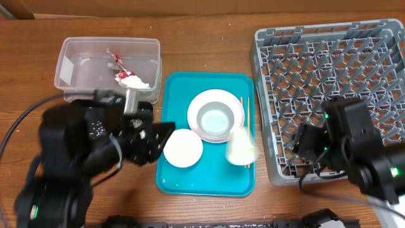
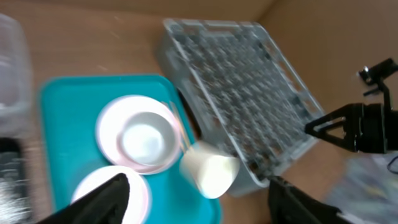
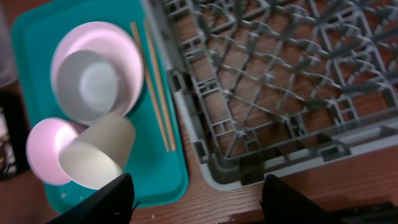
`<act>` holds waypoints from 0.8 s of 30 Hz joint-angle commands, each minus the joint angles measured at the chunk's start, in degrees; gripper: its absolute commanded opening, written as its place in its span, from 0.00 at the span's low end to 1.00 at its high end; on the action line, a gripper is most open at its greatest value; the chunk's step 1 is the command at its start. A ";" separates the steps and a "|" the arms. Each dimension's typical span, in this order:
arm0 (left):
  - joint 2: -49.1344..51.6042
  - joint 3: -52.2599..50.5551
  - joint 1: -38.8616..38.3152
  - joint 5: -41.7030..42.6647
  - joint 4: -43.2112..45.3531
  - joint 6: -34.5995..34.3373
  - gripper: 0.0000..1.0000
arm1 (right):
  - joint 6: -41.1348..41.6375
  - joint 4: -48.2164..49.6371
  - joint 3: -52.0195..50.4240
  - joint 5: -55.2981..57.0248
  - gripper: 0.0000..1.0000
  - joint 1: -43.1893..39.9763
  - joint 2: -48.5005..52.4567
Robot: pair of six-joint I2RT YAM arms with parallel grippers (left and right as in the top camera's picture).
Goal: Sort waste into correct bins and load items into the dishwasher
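2 released, empty sets, left fingers [image 2: 104, 200] and right fingers [image 3: 107, 200], hover; the right should pinch the tipped cup [image 3: 96, 155] across its rim, clear of the chopsticks [image 3: 150, 87].

A teal tray [image 1: 174, 88] bears a white bowl [image 1: 215, 119] and pale pink plate [image 3: 93, 34], with an off-white cup [image 1: 241, 149] over it, beside a grey lattice-patterned rack [image 1: 329, 63] at the right edge of the brown woodgrain bench [image 1: 209, 44].

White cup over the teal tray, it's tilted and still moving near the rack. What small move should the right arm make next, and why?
Probably swing the right hand left over the white cup. That hand is open and empty, the cup is still moving, tilted, over the teal tray beside the chopsticks, and the grey rack alongside looks empty.
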 commanded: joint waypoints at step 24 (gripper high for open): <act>11.34 -11.37 -23.10 -15.82 3.08 0.04 0.62 | -13.92 6.99 0.39 -21.51 0.84 -7.48 4.17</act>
